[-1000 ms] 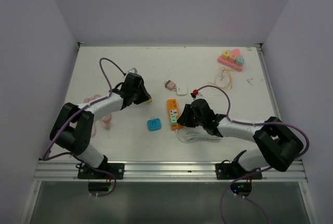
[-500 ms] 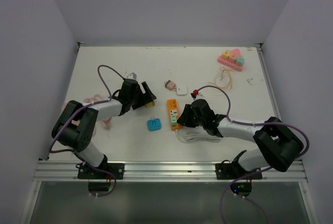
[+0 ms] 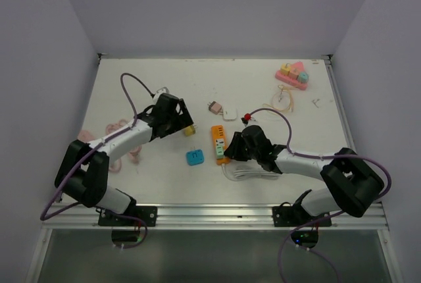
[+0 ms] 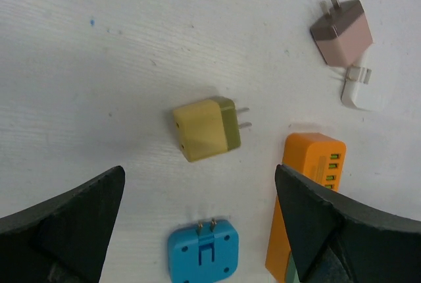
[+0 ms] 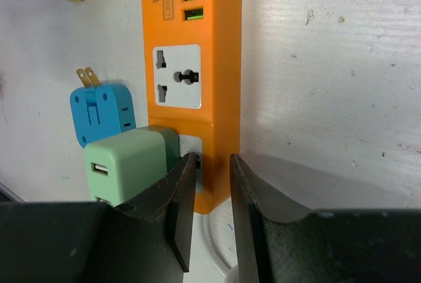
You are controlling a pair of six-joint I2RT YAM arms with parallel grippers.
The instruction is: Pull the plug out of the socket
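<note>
An orange socket strip [image 3: 218,139] lies mid-table and also shows in both wrist views [image 4: 309,191] [image 5: 191,52]. A green plug [image 5: 128,164] sits in its near socket. My right gripper [image 3: 228,152] [image 5: 214,178] is shut on the strip's near edge, right beside the green plug. A yellow plug [image 4: 207,128] [image 3: 189,129] lies loose on the table, prongs toward the strip. My left gripper [image 4: 199,178] [image 3: 183,123] hovers open above the yellow plug, holding nothing. A blue plug [image 4: 200,257] [image 3: 195,157] lies prongs-up left of the strip.
A pink plug [image 4: 341,29] and a white adapter [image 3: 229,112] lie beyond the strip. A white cable coil [image 3: 253,172] trails from its near end. A pink toy block set [image 3: 293,76] and yellow loops [image 3: 285,101] are far right. Pink cord [image 3: 122,128] lies at the left.
My left gripper has opened and let go of the yellow plug, which now rests on the table. The right gripper and the strip have not moved.
</note>
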